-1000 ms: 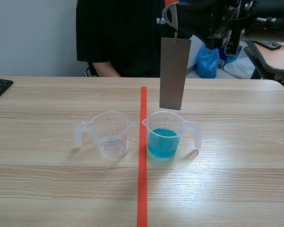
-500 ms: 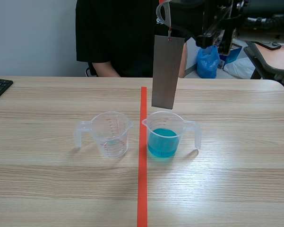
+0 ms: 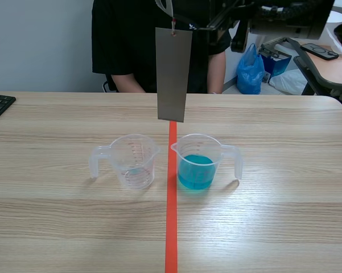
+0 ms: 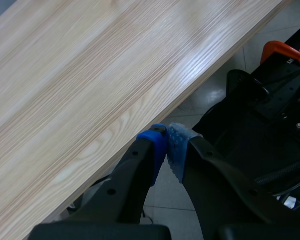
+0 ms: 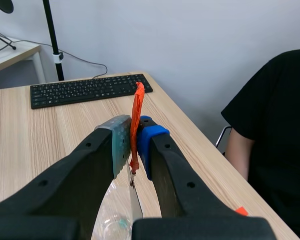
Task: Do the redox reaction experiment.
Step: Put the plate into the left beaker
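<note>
Right gripper (image 5: 135, 134) raised high over table, pads pinching thin orange-red strip (image 5: 136, 117). Flat grey rectangular metal sheet (image 3: 173, 74) dangles from strip, nearly upright. Its lower edge hangs in air above gap between two cups, touching neither. Clear plastic measuring cup holding blue liquid (image 3: 199, 162) stands just right of orange-red tape line (image 3: 171, 227). Second clear plastic measuring cup (image 3: 134, 161), little in it, stands just left. Left gripper (image 4: 168, 139) pressed together on nothing, hanging past edge of light wooden table (image 4: 90, 75). Person in black shirt (image 3: 131, 45) sits across.
</note>
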{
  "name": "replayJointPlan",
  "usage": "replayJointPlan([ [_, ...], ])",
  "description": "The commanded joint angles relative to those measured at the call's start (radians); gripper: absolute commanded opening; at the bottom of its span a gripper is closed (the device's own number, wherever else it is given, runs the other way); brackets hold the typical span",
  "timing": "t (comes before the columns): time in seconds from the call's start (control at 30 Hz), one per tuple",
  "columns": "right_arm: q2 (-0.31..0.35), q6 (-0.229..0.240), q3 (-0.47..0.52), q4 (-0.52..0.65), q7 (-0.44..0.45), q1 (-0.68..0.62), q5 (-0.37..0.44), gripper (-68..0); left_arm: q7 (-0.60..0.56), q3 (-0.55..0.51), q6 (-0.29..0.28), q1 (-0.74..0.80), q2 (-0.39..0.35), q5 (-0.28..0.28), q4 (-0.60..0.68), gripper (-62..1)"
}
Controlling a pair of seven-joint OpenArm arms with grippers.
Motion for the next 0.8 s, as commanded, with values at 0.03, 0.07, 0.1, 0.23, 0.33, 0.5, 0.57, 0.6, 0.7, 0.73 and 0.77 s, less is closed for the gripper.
replayJointPlan([
  [0.03, -0.027, 0.008, -0.021, 0.01, 0.015, 0.024, -0.018, -66.0, -0.015, -0.005, 0.001, 0.003, -0.006, -0.01, 0.007, -57.0],
  [0.07, -0.037, 0.008, -0.029, 0.01, 0.016, 0.024, -0.029, -66.0, -0.014, -0.005, 0.001, 0.003, -0.006, -0.01, 0.007, -57.0],
  [0.1, -0.048, 0.008, -0.037, 0.01, 0.016, 0.024, -0.039, -66.0, -0.014, -0.005, 0.001, 0.003, -0.006, -0.01, 0.007, -57.0],
  [0.23, -0.094, 0.008, -0.066, 0.01, 0.015, 0.024, -0.08, -66.0, -0.011, -0.005, 0.001, 0.003, -0.006, -0.01, 0.007, -57.0],
  [0.33, -0.124, 0.008, -0.091, 0.01, 0.015, 0.025, -0.115, -66.0, -0.011, -0.005, 0.001, 0.003, -0.006, -0.01, 0.007, -57.0],
  [0.5, -0.177, 0.008, -0.124, 0.005, 0.015, 0.026, -0.171, -66.0, -0.011, -0.005, 0.001, 0.003, -0.005, -0.01, 0.007, -57.0],
  [0.57, -0.199, 0.008, -0.136, -0.005, 0.015, 0.036, -0.19, -66.0, -0.012, -0.005, 0.001, 0.003, -0.005, -0.01, 0.007, -57.0],
  [0.6, -0.207, 0.008, -0.143, -0.012, 0.015, 0.042, -0.195, -66.0, -0.012, -0.005, 0.001, 0.003, -0.005, -0.01, 0.007, -57.0],
  [0.7, -0.227, 0.008, -0.158, -0.039, 0.015, 0.059, -0.198, -66.0, -0.011, -0.005, 0.001, 0.003, -0.005, -0.01, 0.007, -57.0],
  [0.73, -0.232, 0.008, -0.161, -0.05, 0.016, 0.064, -0.198, -66.0, -0.011, -0.005, 0.001, 0.003, -0.005, -0.01, 0.007, -57.0],
  [0.77, -0.237, 0.008, -0.164, -0.061, 0.015, 0.07, -0.202, -66.0, -0.011, -0.005, 0.001, 0.003, -0.005, -0.01, 0.007, -57.0],
])
